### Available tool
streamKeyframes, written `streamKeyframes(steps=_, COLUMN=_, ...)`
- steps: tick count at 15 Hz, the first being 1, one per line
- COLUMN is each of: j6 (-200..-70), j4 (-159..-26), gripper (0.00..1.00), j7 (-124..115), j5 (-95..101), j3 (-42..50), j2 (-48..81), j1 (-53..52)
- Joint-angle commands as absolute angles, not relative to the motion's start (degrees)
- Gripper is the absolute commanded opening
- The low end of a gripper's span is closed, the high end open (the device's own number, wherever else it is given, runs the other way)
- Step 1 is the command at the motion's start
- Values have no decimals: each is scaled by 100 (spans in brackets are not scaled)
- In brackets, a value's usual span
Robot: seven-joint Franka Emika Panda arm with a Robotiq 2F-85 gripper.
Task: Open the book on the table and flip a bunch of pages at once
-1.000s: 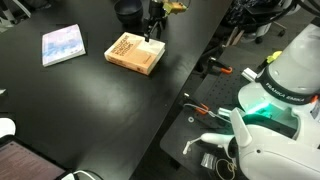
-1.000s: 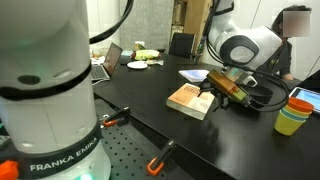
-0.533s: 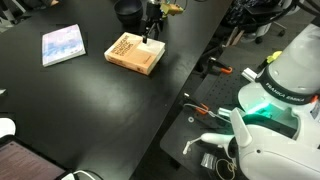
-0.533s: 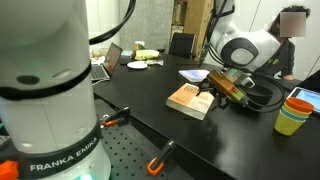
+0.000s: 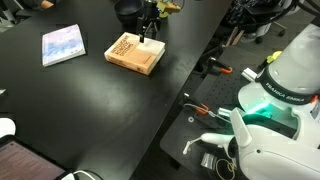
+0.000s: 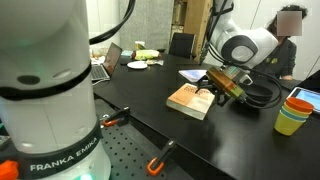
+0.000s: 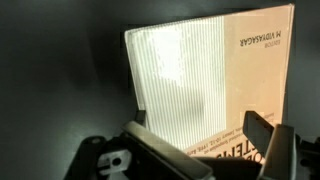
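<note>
The thick tan-orange book lies shut on the black table, near its far side. It also shows in an exterior view. My gripper stands at the book's far edge, low and close to it. In the wrist view the gripper is open, its two dark fingers spread over the orange cover. A white striped block shows on the book's cover, just ahead of the fingers.
A thin pale blue-purple book lies left of the thick one. Stacked coloured cups, a laptop and a plate stand around the table. My Franka base and orange-handled tools sit beside the table edge.
My gripper has shifted a little further over the book's far edge. The book has not moved and stays shut.
</note>
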State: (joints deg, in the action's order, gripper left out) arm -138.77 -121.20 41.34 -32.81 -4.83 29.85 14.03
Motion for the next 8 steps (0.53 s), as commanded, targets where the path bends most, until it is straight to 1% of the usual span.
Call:
streamKeyframes(steps=1, j6=-13679, j4=-12048, gripper=100, j7=3847, j5=-3169, j3=-541, j2=2881, j1=1398)
streamKeyframes(steps=8, j6=-13534, j4=-12135, gripper=100, j7=3411, j5=-2939, j3=-513, j2=2679, j1=1327)
